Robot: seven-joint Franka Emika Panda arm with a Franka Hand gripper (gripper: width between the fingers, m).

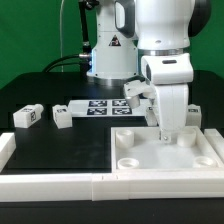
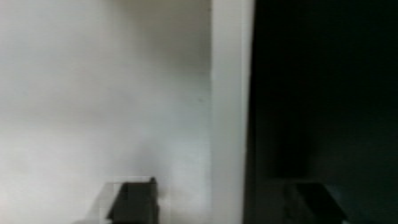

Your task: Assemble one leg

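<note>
The large white square panel (image 1: 166, 150) with round corner holes lies on the black table at the exterior view's right. My gripper (image 1: 167, 134) reaches straight down to the panel's far edge. In the wrist view my gripper (image 2: 217, 200) is open, with one dark fingertip (image 2: 134, 200) over the white panel (image 2: 107, 90) and the other over the black table. The panel's edge runs between them. Nothing is held. Small white legs with square markers lie loose: two at the left (image 1: 27, 116) (image 1: 63, 116), one behind my hand (image 1: 134, 90), one at the right (image 1: 193, 112).
The marker board (image 1: 100, 106) lies flat behind the middle of the table. A low white border (image 1: 60, 182) runs along the table's front and up the left side. The arm's base (image 1: 110, 50) stands at the back.
</note>
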